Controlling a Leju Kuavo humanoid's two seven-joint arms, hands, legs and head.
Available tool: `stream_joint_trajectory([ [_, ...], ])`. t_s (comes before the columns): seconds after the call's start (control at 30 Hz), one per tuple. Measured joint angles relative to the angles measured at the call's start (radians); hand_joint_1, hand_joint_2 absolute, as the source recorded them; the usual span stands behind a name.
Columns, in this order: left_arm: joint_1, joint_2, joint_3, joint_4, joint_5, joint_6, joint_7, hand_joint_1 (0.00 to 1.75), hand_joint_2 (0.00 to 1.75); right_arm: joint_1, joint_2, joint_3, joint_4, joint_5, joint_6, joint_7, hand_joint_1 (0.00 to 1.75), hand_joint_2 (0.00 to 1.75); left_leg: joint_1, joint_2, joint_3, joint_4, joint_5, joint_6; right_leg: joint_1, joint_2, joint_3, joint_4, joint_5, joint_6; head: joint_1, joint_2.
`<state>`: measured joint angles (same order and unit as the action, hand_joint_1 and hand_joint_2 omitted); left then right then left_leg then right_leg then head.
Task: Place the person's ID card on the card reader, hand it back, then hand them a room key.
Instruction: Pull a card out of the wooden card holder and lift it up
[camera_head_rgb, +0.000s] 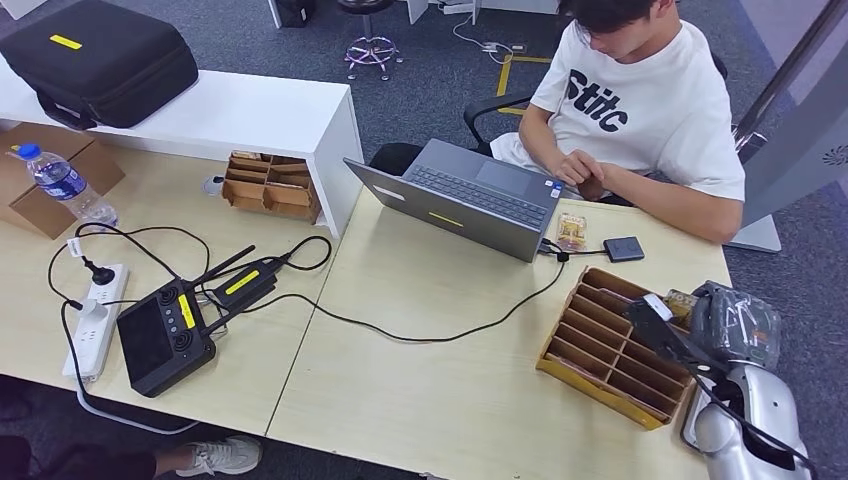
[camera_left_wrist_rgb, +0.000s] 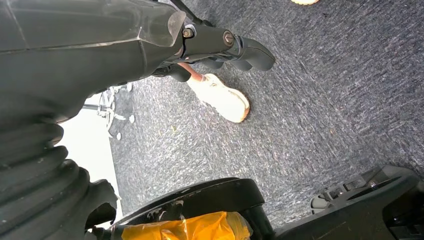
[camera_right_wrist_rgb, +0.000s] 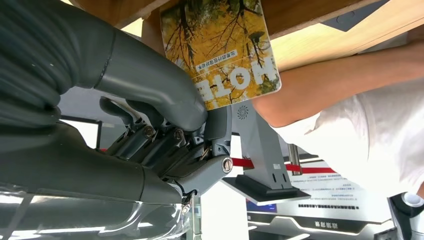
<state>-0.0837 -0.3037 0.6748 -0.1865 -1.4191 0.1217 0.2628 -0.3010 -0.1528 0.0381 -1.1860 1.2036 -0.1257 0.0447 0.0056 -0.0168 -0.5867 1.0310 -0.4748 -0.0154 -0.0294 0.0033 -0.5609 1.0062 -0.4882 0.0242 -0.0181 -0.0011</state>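
The right hand (camera_right_wrist_rgb: 165, 120) is pinching a hotel room key card (camera_right_wrist_rgb: 222, 47) between its thick thumb and its darker fingers, so the card is held tight with its yellow tree picture facing out. In the head view this hand (camera_head_rgb: 700, 335) is sitting just over the far end of the wooden slotted card rack (camera_head_rgb: 610, 345), which is standing on the light wooden table (camera_head_rgb: 440, 380). The step now looks like giving the key to the person (camera_head_rgb: 640, 100) who is sitting across the table behind the grey laptop (camera_head_rgb: 470, 195). To do it well, the hand should be lifting the card clear of the rack and holding it flat and steady toward the person's arm, keeping the pinch firm until they take it. The small dark card reader (camera_head_rgb: 624, 248) is lying near the laptop. The left hand (camera_left_wrist_rgb: 220, 45) is hanging down over the carpet with its fingers curled in and nothing in them.
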Motion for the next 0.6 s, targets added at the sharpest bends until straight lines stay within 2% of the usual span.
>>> stream_joint_trajectory([
  [0.33, 0.000, 0.000, 0.000, 0.000, -0.002, -0.001, 0.000, 0.00, 1.75, 0.000, 0.000, 0.000, -0.004, 0.001, -0.009, -0.011, 1.75, 1.75, 0.000, 0.000, 0.000, 0.000, 0.000, 0.000, 0.000, 0.000, 0.000, 0.000, 0.000, 0.000, 0.000, 0.000],
  [0.6, 0.000, 0.000, 0.000, 0.000, -0.002, -0.001, -0.002, 0.00, 1.75, -0.001, 0.000, 0.000, -0.121, -0.002, 0.006, -0.013, 1.75, 1.75, 0.000, 0.000, 0.000, 0.000, 0.000, 0.000, 0.000, 0.000, 0.000, 0.000, 0.000, 0.000, 0.000, 0.000],
])
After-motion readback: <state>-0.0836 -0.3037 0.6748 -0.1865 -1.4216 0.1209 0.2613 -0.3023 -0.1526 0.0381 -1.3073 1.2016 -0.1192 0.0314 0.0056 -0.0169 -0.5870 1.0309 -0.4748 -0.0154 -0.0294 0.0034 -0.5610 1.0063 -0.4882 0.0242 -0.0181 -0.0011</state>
